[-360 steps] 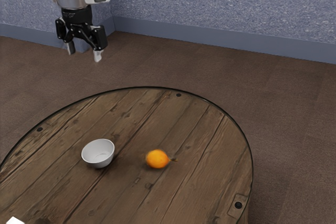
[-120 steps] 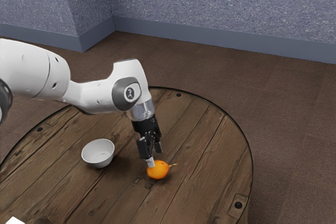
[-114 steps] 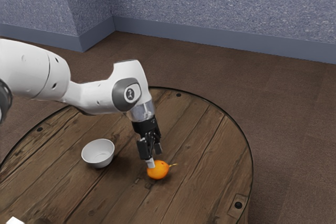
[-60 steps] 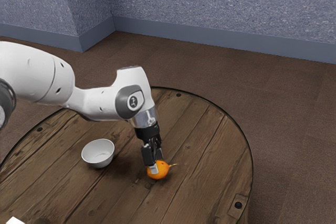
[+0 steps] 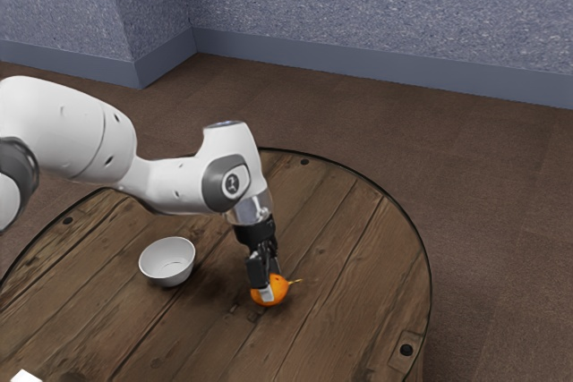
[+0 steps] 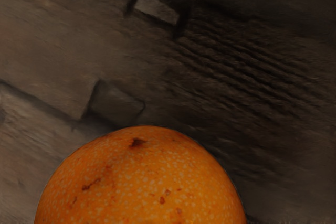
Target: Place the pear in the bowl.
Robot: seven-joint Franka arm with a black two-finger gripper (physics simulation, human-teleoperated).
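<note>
one orange pear sits on the round wooden worktop, right at the tip of my tool, its thin stem pointing toward the exterior view's right. my tool reaches down over the fruit and overlaps it; whether it is wide or closed around the pear, i cannot tell. the white bowl stands upright toward the exterior view's left, apart from the pear. up close, the wrist view gives me rounded, speckled skin with small dark marks, and grooved planks beside it.
</note>
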